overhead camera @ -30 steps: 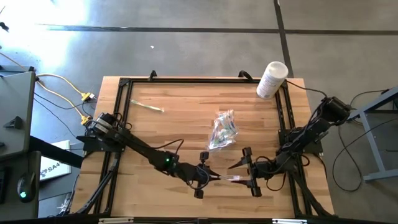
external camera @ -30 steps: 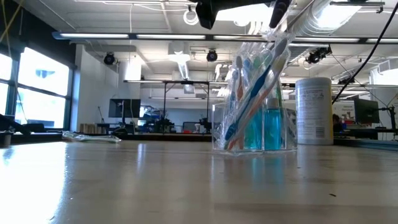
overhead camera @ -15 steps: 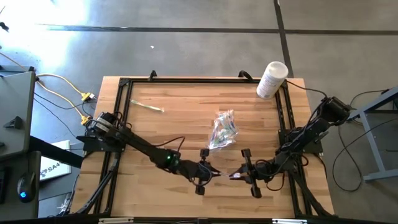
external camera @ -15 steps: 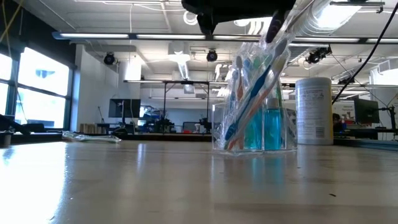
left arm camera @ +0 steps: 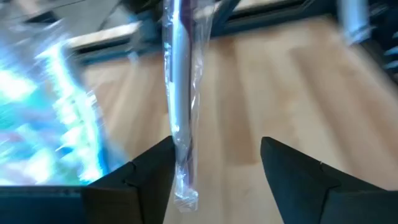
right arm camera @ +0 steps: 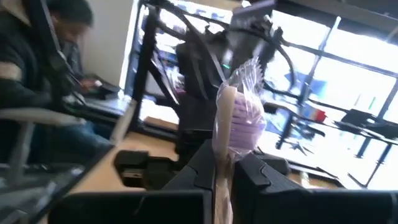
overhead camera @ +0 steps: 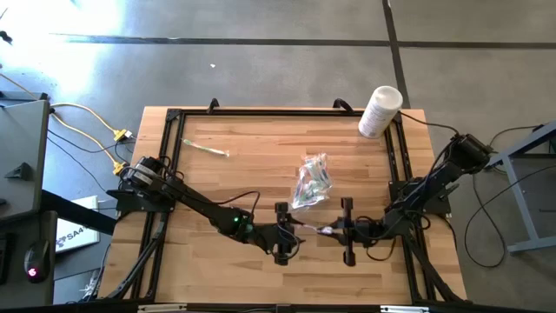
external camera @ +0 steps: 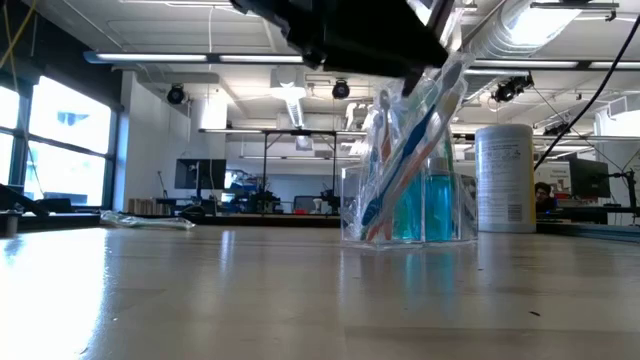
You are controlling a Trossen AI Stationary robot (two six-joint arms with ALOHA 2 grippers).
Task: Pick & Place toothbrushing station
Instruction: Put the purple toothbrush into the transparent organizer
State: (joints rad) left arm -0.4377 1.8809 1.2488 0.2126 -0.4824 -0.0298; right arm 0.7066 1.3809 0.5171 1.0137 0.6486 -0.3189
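Observation:
A toothbrush (overhead camera: 318, 230) in a clear wrapper hangs level above the table's near middle, between my two grippers. My right gripper (overhead camera: 330, 231) is shut on it. Facing it, my left gripper (overhead camera: 300, 232) is open, and the brush's end (left arm camera: 185, 198) lies between its fingers (left arm camera: 146, 174), close to one of them. The clear crinkly bag (overhead camera: 311, 181) stands on its base at the table's middle, holding toothbrushes and teal tubes (external camera: 435, 205). Another wrapped toothbrush (overhead camera: 206, 149) lies flat at the far left. My left gripper's finger is close to the wrapper end, but I cannot tell whether they touch. My right gripper pinches the wrapped toothbrush between its two fingers (right arm camera: 208, 165), behind the purple-bristled head (right arm camera: 241, 115). It comes level from the table's right, with the fingers along the brush. The brush is clear of the table.
A white canister (overhead camera: 380, 110) stands at the far right corner. A dark frame (overhead camera: 174, 130) runs along the table's edges. A person sits in the room beyond (right arm camera: 37, 68).
My right gripper has shut on the wrapped toothbrush, squared up and shifted a little toward the far edge. My left gripper has opened off the brush's other end. The brush stays level between them.

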